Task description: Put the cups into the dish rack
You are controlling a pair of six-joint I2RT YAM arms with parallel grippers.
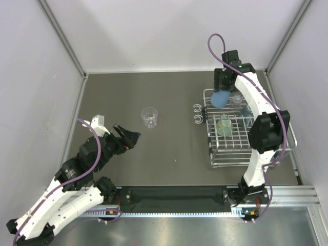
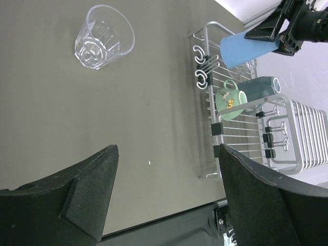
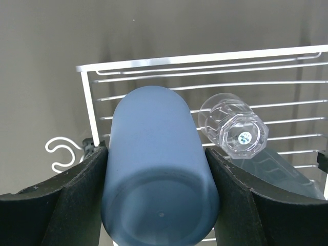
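My right gripper point(image 1: 221, 91) is shut on the blue tumbler point(image 1: 221, 97) and holds it on its side above the far left corner of the dish rack point(image 1: 212, 154). In the right wrist view the tumbler point(image 3: 159, 169) fills the gap between the fingers, over the rack's wires point(image 3: 86, 102). A small clear tumbler point(image 3: 233, 125), a teal-green mug point(image 1: 246, 110) and a pale green mug point(image 1: 224, 125) lie in the rack. A larger clear tumbler point(image 1: 149, 117) stands upright on the table. My left gripper point(image 1: 129, 137) is open and empty, short of it point(image 2: 102, 37).
The rack's two curled hooks point(image 1: 196, 114) stick out on its left side toward the table's middle. Grey walls with metal posts enclose the table on three sides. The right arm's elbow point(image 1: 266, 130) hangs over the rack's right side.
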